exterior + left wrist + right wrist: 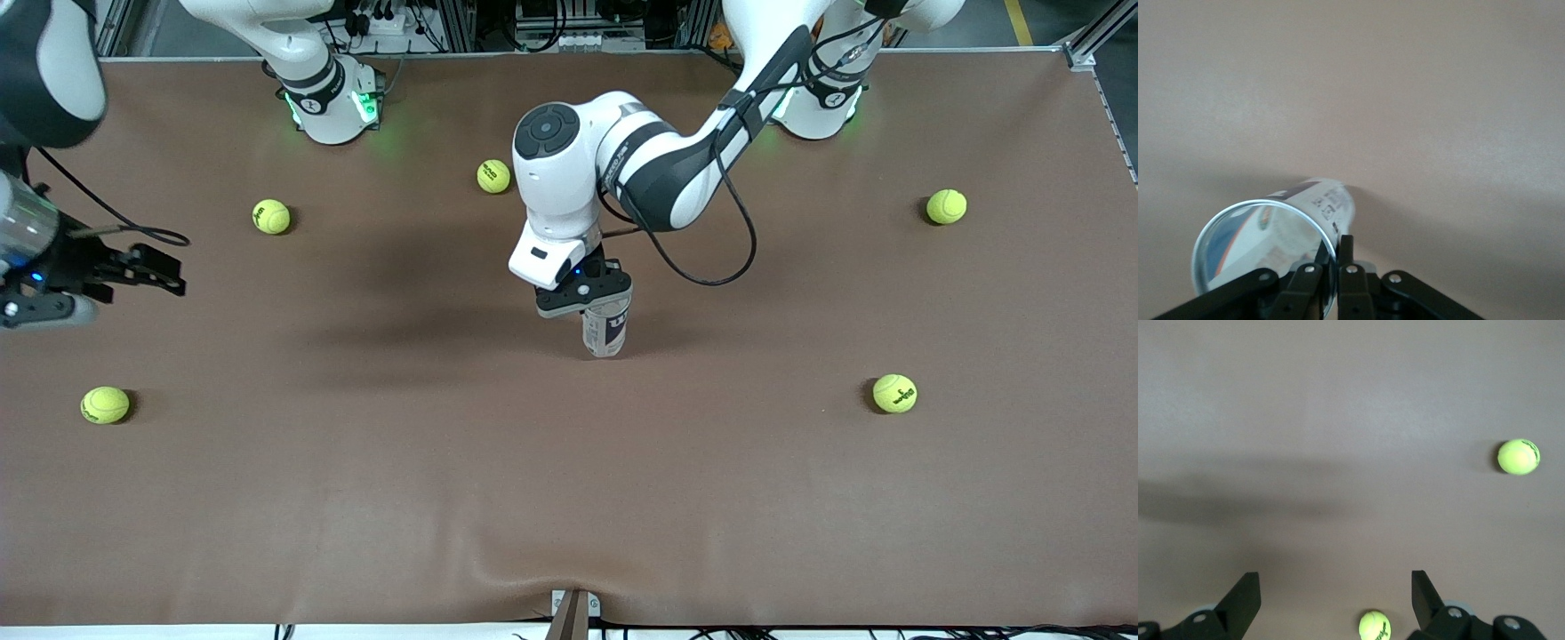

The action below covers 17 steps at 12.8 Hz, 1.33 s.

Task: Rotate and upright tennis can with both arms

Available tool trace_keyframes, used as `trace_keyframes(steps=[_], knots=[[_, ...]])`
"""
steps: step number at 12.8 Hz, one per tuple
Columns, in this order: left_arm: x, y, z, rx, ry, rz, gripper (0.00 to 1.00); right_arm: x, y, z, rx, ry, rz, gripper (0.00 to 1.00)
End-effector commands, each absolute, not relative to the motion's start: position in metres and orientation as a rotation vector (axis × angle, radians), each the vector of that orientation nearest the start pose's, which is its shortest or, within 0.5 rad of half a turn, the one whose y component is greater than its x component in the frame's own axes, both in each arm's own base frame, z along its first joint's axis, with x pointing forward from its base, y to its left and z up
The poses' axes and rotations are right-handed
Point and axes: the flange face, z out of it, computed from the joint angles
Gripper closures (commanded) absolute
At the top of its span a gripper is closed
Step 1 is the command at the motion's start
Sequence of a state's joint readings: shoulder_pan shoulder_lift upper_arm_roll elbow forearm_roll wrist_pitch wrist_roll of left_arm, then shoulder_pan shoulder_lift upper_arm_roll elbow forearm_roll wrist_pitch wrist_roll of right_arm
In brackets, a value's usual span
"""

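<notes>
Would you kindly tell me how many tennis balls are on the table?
5: two tennis balls nearer the bases, one toward the left arm's end, two nearer the camera. The arms may hide others.

five yellow-green balls lie well apart on the brown counter [569,498]: two [271,216] [105,404] toward the right arm's end, two [946,206] [894,393] toward the left arm's end, one [493,176] midway near the bases.

tennis can [607,331]: top hidden under left tool [589,293] | right tool [133,267]: arm cropped by edge
</notes>
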<state>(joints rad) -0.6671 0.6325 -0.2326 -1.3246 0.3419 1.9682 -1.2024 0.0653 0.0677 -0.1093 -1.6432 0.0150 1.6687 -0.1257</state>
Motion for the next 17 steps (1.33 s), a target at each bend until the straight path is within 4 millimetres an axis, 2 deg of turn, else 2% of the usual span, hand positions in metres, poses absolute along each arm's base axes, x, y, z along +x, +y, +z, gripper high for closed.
trace_keyframes(steps=[1, 3, 4, 5, 6, 7, 9, 10, 12, 15, 17], knots=[[0.501, -0.538, 0.366, -3.045, -0.332, -0.298, 0.77, 0.575, -0.034, 0.590, -3.117, -0.032, 0.059, 0.00], [0.501, -0.540, 0.359, -3.051, -0.344, -0.295, 0.69, 0.571, -0.042, 0.598, -3.114, 0.053, 0.090, 0.00], [0.501, -0.541, 0.360, -3.054, -0.346, -0.296, 0.56, 0.567, -0.043, 0.600, -3.106, 0.059, 0.120, 0.00], [0.502, -0.539, 0.365, -3.058, -0.354, -0.299, 0.35, 0.563, -0.044, 0.601, -3.100, 0.061, 0.148, 0.00], [0.501, -0.539, 0.368, -3.058, -0.351, -0.302, 0.00, 0.561, -0.051, 0.601, -3.097, 0.081, 0.162, 0.00], [0.501, -0.538, 0.370, -3.060, -0.356, -0.302, 0.00, 0.561, -0.050, 0.603, -3.094, 0.074, 0.167, 0.00], [0.505, -0.530, 0.394, -3.063, -0.370, -0.331, 0.00, 0.557, -0.047, 0.630, -3.102, 0.057, 0.156, 0.00], [0.505, -0.527, 0.399, -3.058, -0.379, -0.326, 0.00, 0.556, -0.045, 0.636, -3.105, 0.052, 0.147, 0.00], [0.505, -0.514, 0.427, -3.047, -0.422, -0.306, 0.00, 0.555, -0.040, 0.640, -3.110, 0.032, 0.133, 0.00], [0.521, -0.477, 0.480, -3.076, -0.498, -0.292, 0.00, 0.555, -0.040, 0.652, -3.116, -0.006, 0.017, 0.00], [0.538, -0.435, 0.517, -3.098, -0.510, -0.260, 0.00, 0.554, -0.044, 0.657, -3.117, -0.103, -0.021, 0.00]])
